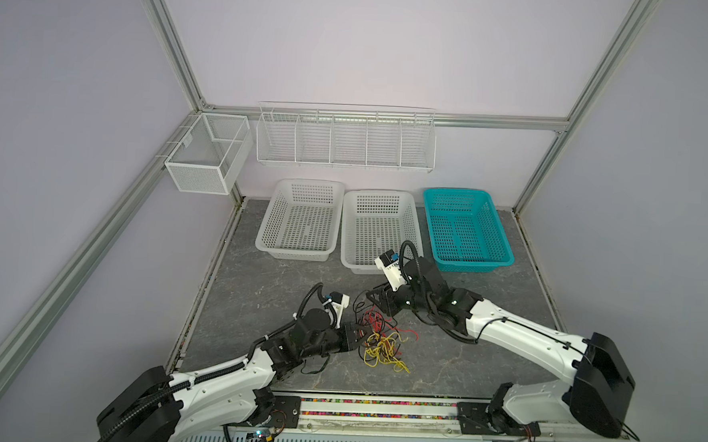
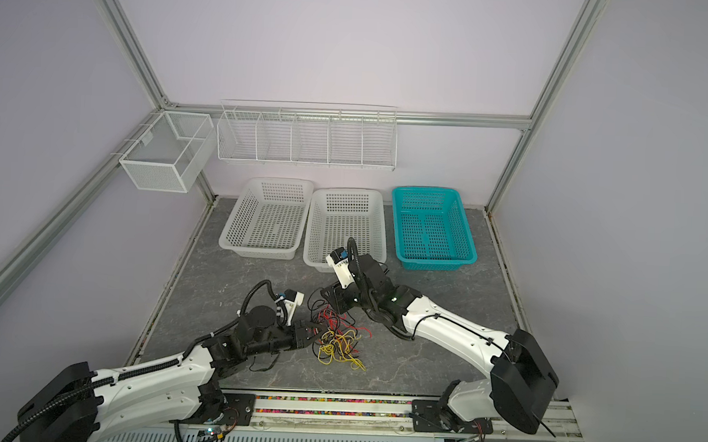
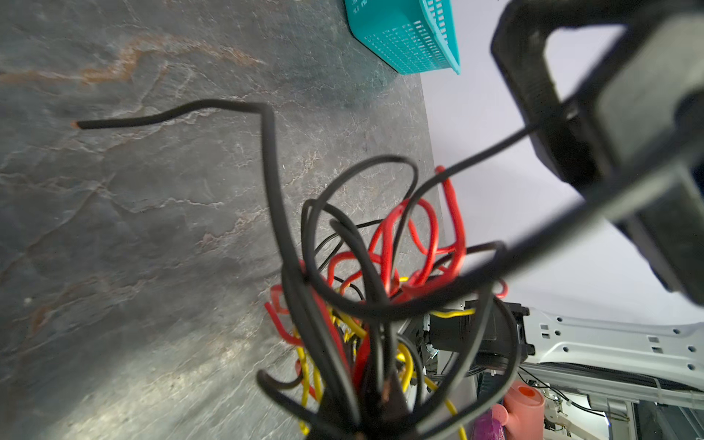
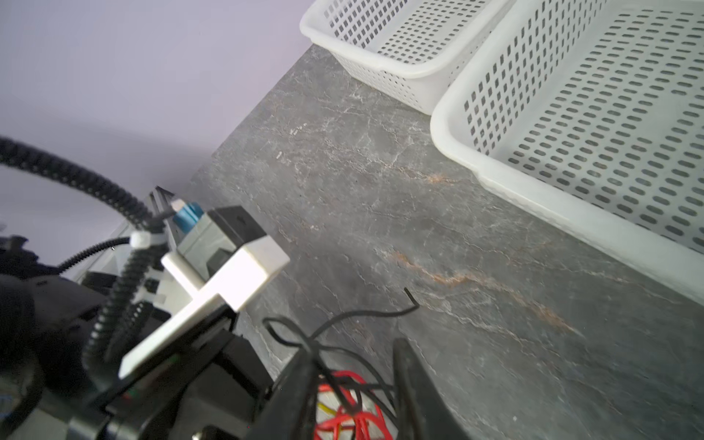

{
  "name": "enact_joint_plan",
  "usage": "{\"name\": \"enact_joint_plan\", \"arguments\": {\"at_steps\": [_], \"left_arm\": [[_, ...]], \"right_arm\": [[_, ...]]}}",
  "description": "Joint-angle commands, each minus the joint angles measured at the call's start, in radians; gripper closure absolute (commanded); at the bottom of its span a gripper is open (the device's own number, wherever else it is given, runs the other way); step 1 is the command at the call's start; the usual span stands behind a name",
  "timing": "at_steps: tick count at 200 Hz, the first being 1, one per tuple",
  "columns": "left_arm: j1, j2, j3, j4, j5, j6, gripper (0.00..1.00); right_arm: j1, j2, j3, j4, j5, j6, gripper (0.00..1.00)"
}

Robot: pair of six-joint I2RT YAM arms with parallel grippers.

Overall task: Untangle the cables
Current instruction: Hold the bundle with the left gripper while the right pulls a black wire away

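Left gripper clenched on the cables at the tangle's left edge, right gripper jaws apart straddling black strands at its back edge, black/red/yellow heap lying mid-table, well short of the white baskets.
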Motion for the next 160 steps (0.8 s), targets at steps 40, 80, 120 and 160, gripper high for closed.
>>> {"name": "enact_joint_plan", "arguments": {"at_steps": [40,80,120,160], "left_arm": [[0.003,-0.019,0.001,0.035,0.031,0.027,1.00],[0.003,-0.020,-0.008,0.025,0.033,0.040,0.70],[0.003,0.004,-0.011,0.024,0.036,0.061,0.58],[0.003,0.053,-0.018,0.055,0.039,0.073,0.57]], "right_arm": [[0.005,-0.010,0.035,0.040,0.011,0.019,0.93],[0.005,-0.111,0.078,-0.021,0.080,-0.011,0.93],[0.005,-0.185,0.190,-0.126,0.101,-0.052,0.93],[0.006,-0.236,0.298,-0.202,0.074,-0.064,0.93]]}}
